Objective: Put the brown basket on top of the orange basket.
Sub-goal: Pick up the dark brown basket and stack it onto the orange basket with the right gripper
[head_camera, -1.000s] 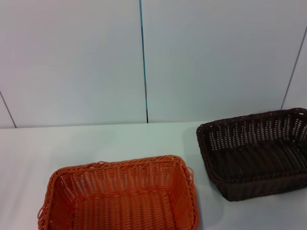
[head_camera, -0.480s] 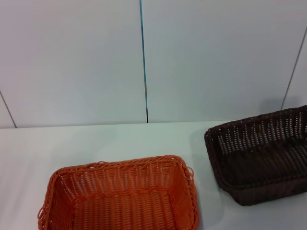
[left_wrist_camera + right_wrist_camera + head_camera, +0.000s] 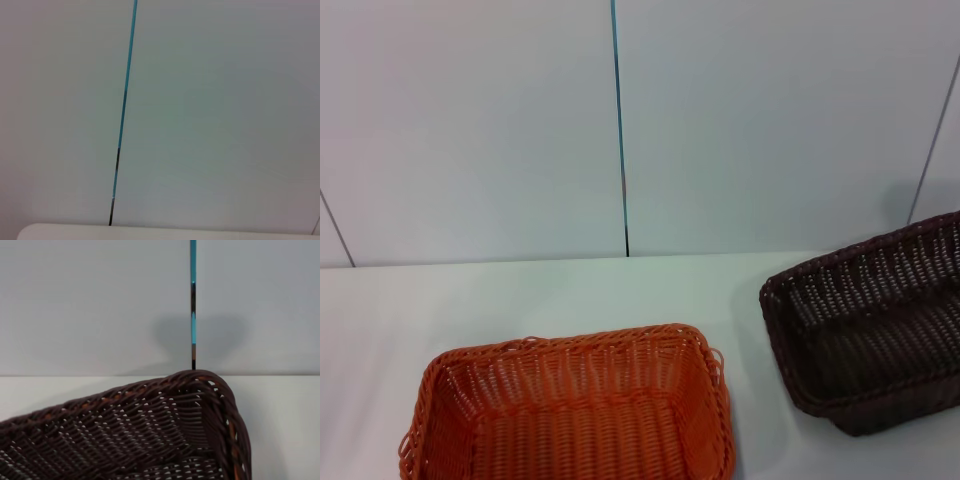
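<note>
The orange basket (image 3: 570,410) sits upright on the white table (image 3: 520,295) at the near left-centre, partly cut off by the bottom edge of the head view. The brown basket (image 3: 870,330) is to its right, apart from it. It is tilted with its right side raised and runs off the right edge. The right wrist view shows the brown basket (image 3: 150,435) close up, a rim corner at its middle. Neither gripper shows in any view.
A pale wall with a blue vertical seam (image 3: 619,130) stands behind the table. The left wrist view shows only that wall and a strip of the table edge (image 3: 150,234). Bare table surface lies between and behind the two baskets.
The brown basket has shifted to the right and its right side has risen, so it now tilts. The orange basket has not moved.
</note>
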You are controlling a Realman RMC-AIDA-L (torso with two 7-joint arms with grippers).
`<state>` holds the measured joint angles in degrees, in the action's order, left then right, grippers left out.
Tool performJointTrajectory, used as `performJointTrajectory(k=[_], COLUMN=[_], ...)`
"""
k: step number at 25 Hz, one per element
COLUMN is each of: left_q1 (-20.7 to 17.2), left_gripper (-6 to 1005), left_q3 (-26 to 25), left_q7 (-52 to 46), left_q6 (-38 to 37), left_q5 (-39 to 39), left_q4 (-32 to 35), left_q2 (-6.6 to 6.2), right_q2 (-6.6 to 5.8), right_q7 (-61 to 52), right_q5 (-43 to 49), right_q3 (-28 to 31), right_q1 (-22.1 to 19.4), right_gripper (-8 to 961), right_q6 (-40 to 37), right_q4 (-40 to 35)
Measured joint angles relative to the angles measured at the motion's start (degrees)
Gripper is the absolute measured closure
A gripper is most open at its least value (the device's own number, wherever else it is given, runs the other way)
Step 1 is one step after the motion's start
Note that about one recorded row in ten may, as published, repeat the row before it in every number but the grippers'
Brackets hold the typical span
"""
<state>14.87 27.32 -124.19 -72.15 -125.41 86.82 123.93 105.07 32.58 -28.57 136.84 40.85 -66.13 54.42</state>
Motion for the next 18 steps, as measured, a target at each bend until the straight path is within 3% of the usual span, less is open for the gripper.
performJointTrajectory(k=[8,18], left_q1=[-0.12,-0.09], left_gripper=[282,282], left_q3=[-0.09,-0.17], left_q7=[0.18,0.44], left_q6=[0.16,0.44], left_q5=[-0.01,-0.01], left_q4=[0.07,-0.19], left_q2=[-0.01,-0.01], right_q2=[-1.48,-1.94], right_q7=[-0.58,-0.76], right_q5=[0.03,-0.38], right_q3=[5.86,9.16], right_q1=[-0.04,0.47], right_gripper=[766,766], right_q6=[-9.00,-14.71], right_q4=[6.93,11.24])
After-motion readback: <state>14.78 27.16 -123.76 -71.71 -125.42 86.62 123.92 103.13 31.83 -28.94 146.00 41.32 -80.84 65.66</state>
